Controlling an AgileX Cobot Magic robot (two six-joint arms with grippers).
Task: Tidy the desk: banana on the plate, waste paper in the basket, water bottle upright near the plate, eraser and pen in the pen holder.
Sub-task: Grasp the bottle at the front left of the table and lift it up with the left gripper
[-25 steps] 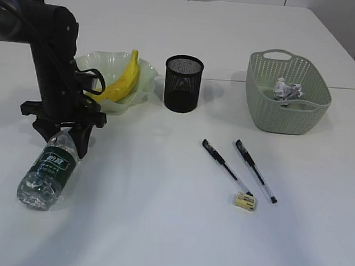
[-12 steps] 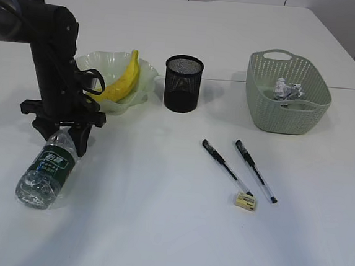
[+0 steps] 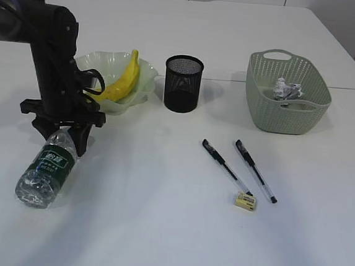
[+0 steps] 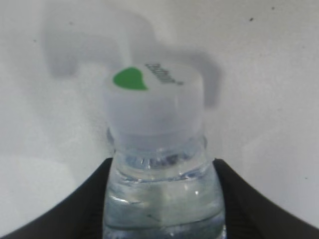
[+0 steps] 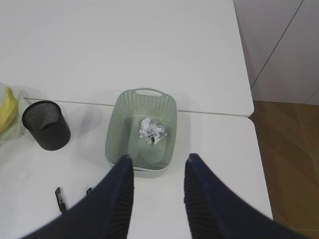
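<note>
Step in hand was judged to be righting the water bottle [image 3: 45,171]. The left tool [image 3: 64,137] was seen closed partway around the bottle's neck, fingers [image 4: 75,209] dark on either side just below the white cap [image 4: 153,107]. Grip looked high, so a slow swing about the base would be advised, with the base kept near the tabletop [image 3: 169,232] until vertical; a neck hold could let the body pivot or slip. Release should wait until the base sits flat, close to the plate [image 3: 146,80] but clear of its rim.

Bottle was lying on its side at front left, cap end toward the tool, base toward the camera. Clear plastic, green label, partly filled with water as far as could be told through the blur in the wrist view.

Right tool [image 5: 157,172] was held high above the basket [image 3: 320,102], half open, nothing in it.

Banana [image 3: 123,81] was already on the plate, waste paper [image 3: 288,90] in the basket. Two pens [image 3: 226,167] and the eraser [image 3: 245,201] were left on the tabletop, well apart from the mesh pen holder [image 3: 182,83].
</note>
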